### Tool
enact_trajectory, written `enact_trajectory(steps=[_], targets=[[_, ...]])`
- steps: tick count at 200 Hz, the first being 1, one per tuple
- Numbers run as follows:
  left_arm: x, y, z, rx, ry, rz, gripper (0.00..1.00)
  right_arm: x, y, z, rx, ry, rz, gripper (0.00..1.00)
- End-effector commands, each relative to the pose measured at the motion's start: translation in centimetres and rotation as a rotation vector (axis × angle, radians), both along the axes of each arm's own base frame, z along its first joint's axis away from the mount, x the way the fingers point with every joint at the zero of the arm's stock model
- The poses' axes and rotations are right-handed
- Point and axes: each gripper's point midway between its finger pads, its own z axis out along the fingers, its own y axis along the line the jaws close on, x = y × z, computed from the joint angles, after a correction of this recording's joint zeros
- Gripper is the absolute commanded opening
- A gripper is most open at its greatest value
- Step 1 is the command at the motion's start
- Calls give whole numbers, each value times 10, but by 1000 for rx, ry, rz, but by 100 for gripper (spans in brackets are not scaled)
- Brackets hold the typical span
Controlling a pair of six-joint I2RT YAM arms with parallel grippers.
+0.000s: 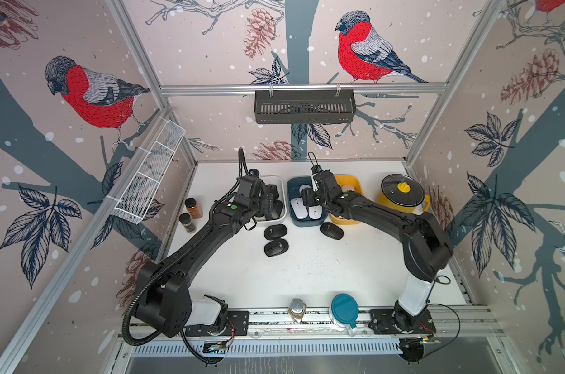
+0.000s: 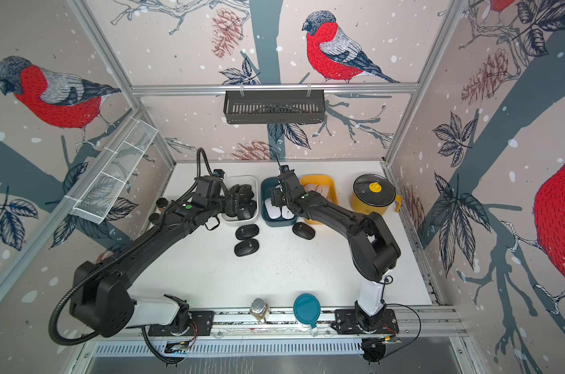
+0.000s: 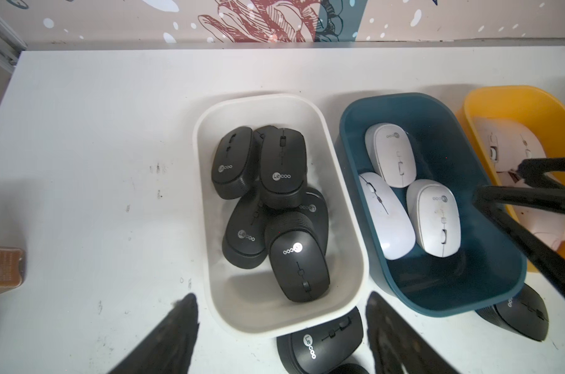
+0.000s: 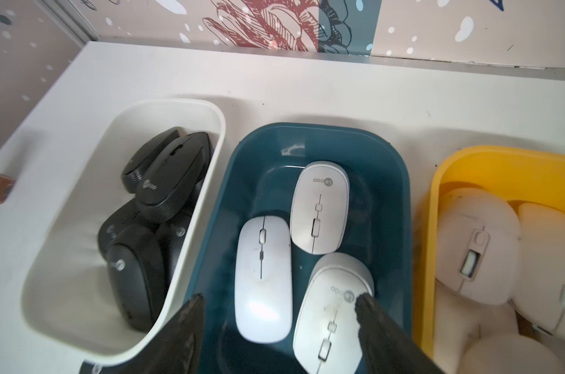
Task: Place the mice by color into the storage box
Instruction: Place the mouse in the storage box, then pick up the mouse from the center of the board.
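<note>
- Lifting the right claw (image 4: 279, 298) straight up is, we judge, the clean move, so nothing gets nudged. Its jaws stand spread, gripping nothing, over the teal box (image 4: 307, 128).
- The white mouse (image 4: 333, 307) lies loose in that box, beneath the fingers, beside two others.
- Our left claw (image 3: 281, 299) hangs spread and empty above the white box (image 3: 200, 181).
- Three black mice (image 1: 275, 232) wait on the table (image 1: 307, 275), just in front of the boxes.

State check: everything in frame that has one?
left end effector, open, empty, above white bin.
right end effector, open, above teal bin.
white bin, holds piled black mice.
teal bin, holds three white mice.
yellow bin, holds pink mice.
loose black mice, three on table, unsorted.
yellow pot, lid on.
</note>
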Motion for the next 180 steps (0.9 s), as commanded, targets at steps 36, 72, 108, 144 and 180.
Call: enact_trajectory(steps=[36, 72, 108, 144, 180], targets=[[-41, -13, -23, 4, 39, 22, 79, -46, -2, 35, 175, -62, 131, 75], [-86, -29, -54, -97, 67, -20, 79, -71, 1, 45, 220, -52, 221, 76], [-109, -30, -84, -164, 71, -55, 79, -88, 3, 35, 227, -22, 272, 76], [-113, -30, -106, -107, 74, -117, 78, -110, 21, 18, 232, 6, 332, 76], [-105, -32, -119, -72, 64, -123, 77, -120, 31, 5, 182, 16, 303, 76]])
